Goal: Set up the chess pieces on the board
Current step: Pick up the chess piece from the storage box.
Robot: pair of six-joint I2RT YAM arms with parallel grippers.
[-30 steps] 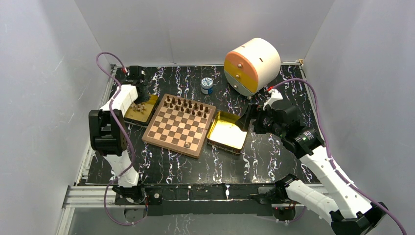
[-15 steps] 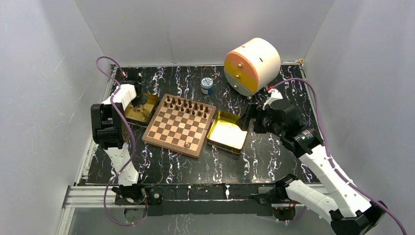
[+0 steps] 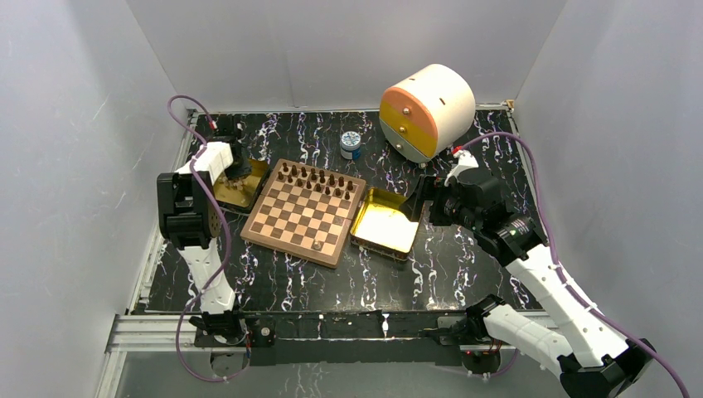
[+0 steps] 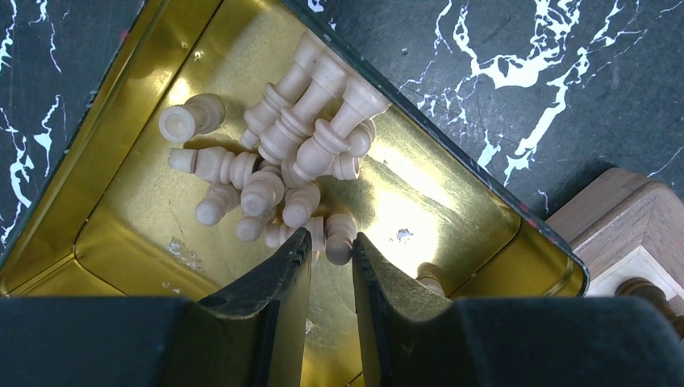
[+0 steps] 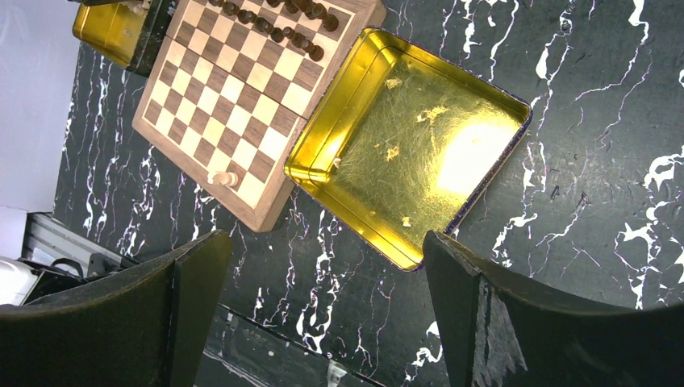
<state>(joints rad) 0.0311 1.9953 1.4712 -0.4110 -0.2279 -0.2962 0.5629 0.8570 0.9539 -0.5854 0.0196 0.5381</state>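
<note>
**A:** Status?
**B:** Dark chess pieces (image 3: 319,177) ranked on the board's (image 3: 292,222) far rows, one pale piece (image 3: 317,245) at the near edge. Pale heap (image 4: 282,153) is in the tray (image 4: 121,205). My left gripper (image 4: 331,242) straddles one, can't tell if it's gripped. Right gripper (image 5: 323,242) is spread wide.

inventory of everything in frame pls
square wooden chessboard: one, brown checks, centre
dark brown chessmen: two rows, board's far side
pale tan chessman: one, board's near edge
heap of pale tan chessmen: many, in left tray
left gold metal tray: one, left of board
right gold metal tray: one, right of board, crumbs only
white, orange and yellow drum: one, far right
small blue-and-white jar: one, behind board
black marbled table: one
left hand: at the heap, jaws narrowly apart, grip unclear
right hand: open wide, beside right tray
</note>
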